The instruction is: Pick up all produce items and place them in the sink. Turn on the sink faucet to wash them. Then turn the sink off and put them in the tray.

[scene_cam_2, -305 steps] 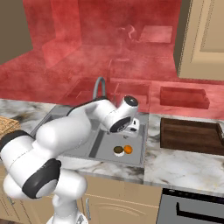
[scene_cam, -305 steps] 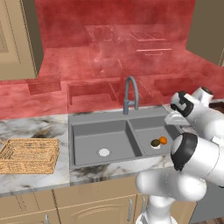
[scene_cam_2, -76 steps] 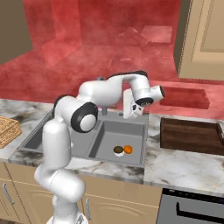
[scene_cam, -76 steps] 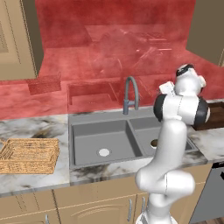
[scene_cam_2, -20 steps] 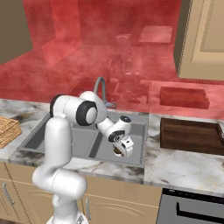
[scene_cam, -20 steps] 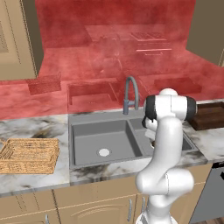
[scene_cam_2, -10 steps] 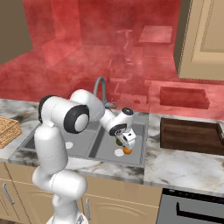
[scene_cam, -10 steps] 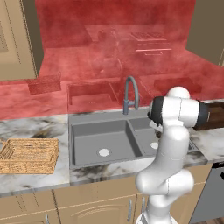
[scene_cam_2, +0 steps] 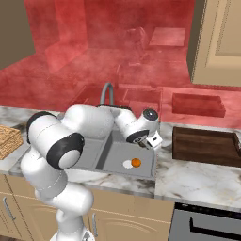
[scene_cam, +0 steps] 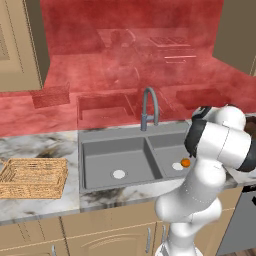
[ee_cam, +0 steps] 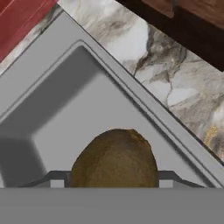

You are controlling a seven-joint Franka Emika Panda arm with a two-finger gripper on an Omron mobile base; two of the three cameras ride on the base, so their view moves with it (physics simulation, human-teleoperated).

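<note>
While hand point(ee_cam: 113, 183) grips olive-brown produce point(ee_cam: 114, 159) above sink point(ee_cam: 65, 100), orange produce point(scene_cam_2: 136, 162) lies beside drain point(scene_cam_2: 127, 164).

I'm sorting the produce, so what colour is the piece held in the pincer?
Dark olive-brown, with a mottled skin; the produce piece shows best in the hand view.

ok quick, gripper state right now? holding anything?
Gripper: closed on the dark olive-brown produce item, held over the right basin of the sink. The orange one lies by the drain.
</note>
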